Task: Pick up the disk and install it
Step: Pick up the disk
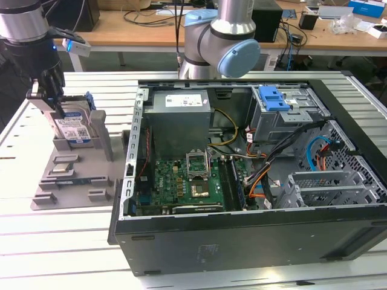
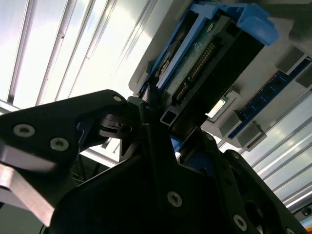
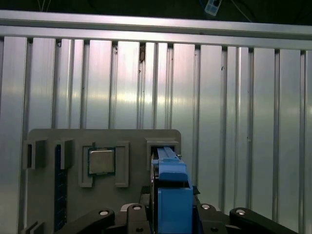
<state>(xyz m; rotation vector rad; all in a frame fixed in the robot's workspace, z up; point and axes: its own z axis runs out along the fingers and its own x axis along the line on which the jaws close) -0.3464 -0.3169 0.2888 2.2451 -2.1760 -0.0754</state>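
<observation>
We are working at the flat silver-grey disk (image 1: 74, 128) with white label and blue rails.
It is standing on edge in the grey slotted plastic holder (image 1: 68, 181) on the ribbed aluminium worktop (image 1: 36, 241); the black gripper (image 1: 55, 104) is sitting astride its upper edge, and we cannot tell whether it is clamping. We are judging the disk stiff, weighty, slick and shock-sensitive: best taken across its flat faces, clear of the connector (image 2: 197, 66).

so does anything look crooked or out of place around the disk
Nothing stands out. The disk stands upright in its slot in the grey holder, with the pincer shut on its top edge. The open computer case lies on its side with nothing visibly spilled or broken.
</observation>
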